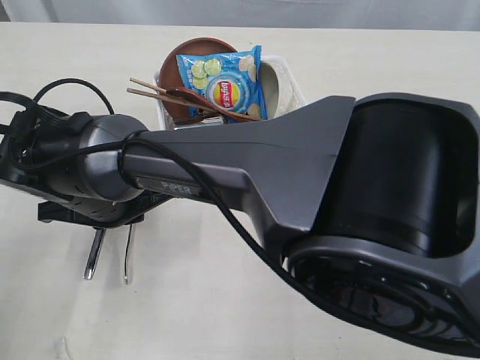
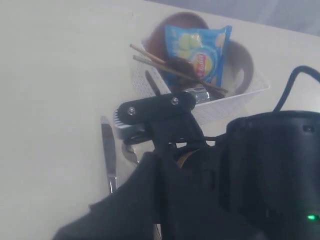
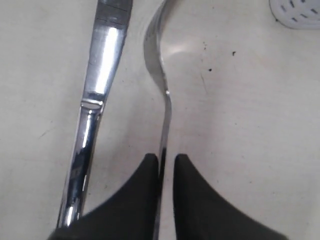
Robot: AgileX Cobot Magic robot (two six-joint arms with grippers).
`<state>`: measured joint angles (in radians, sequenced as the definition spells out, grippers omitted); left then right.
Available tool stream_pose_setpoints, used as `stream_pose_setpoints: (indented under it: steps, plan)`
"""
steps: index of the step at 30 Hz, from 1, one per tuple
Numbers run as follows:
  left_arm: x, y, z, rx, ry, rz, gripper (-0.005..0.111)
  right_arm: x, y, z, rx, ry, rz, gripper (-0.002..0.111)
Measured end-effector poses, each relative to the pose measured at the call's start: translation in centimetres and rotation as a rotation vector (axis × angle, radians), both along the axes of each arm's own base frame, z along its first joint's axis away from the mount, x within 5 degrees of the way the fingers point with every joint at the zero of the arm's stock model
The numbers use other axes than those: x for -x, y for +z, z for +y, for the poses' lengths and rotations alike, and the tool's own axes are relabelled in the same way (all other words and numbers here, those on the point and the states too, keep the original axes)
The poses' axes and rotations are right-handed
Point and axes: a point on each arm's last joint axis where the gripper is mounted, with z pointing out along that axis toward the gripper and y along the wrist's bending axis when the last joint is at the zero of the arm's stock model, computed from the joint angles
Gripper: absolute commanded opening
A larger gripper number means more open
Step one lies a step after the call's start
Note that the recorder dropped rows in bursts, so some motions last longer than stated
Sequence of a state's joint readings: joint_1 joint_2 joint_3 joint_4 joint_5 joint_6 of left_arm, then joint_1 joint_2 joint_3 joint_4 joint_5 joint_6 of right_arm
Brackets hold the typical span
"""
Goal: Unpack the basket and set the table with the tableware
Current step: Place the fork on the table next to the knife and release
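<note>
The steel knife (image 3: pixel 100 85) and fork (image 3: pixel 160 75) lie side by side on the pale table (image 1: pixel 187 300), in front of the white basket (image 1: pixel 294 96). My right gripper (image 3: pixel 166 160) reaches across to the left and straddles the fork's handle. One finger (image 3: pixel 145 190) touches the handle and a thin gap shows on the other side, so the jaws are narrowly open. The basket holds a brown plate (image 1: pixel 196 51), an off-white bowl (image 1: pixel 274 79), wooden chopsticks (image 1: pixel 150 88) and a dark spoon (image 1: pixel 196 96). My left gripper shows in front of the dark arm in its own view.
A blue chip bag (image 1: pixel 229 86) lies on top of the things in the basket. The right arm's thick dark body (image 1: pixel 337 172) spans the exterior view from lower right to left. Cables (image 1: pixel 30 124) hang at the far left.
</note>
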<state>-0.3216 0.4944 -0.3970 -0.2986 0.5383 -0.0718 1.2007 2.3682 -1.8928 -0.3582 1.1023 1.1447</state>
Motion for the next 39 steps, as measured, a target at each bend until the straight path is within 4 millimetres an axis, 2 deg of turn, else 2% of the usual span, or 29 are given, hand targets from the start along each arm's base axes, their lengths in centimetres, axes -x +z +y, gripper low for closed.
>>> stream_pose_setpoints:
  steps: [3, 10, 15, 23, 25, 28, 39]
  plan:
    - [0.0, 0.0, 0.0, 0.0, 0.0, 0.0, 0.0, 0.0, 0.0, 0.0, 0.002, 0.007, 0.0, 0.003]
    - [0.0, 0.0, 0.0, 0.0, 0.0, 0.0, 0.0, 0.0, 0.0, 0.0, 0.008, 0.022, 0.0, 0.02]
    - [0.0, 0.0, 0.0, 0.0, 0.0, 0.0, 0.0, 0.02, -0.01, 0.0, 0.012, 0.036, 0.003, 0.021]
    - [0.0, 0.0, 0.0, 0.0, 0.0, 0.0, 0.0, 0.24, -0.4, 0.06, 0.016, 0.05, 0.031, 0.021]
    - [0.0, 0.0, 0.0, 0.0, 0.0, 0.0, 0.0, 0.26, -0.72, 0.05, 0.026, 0.055, 0.037, 0.017]
    - [0.0, 0.0, 0.0, 0.0, 0.0, 0.0, 0.0, 0.33, -0.72, 0.09, 0.03, 0.076, 0.037, 0.0]
    - [0.0, 0.0, 0.0, 0.0, 0.0, 0.0, 0.0, 0.26, -0.59, -0.76, 0.132, 0.066, 0.02, 0.0]
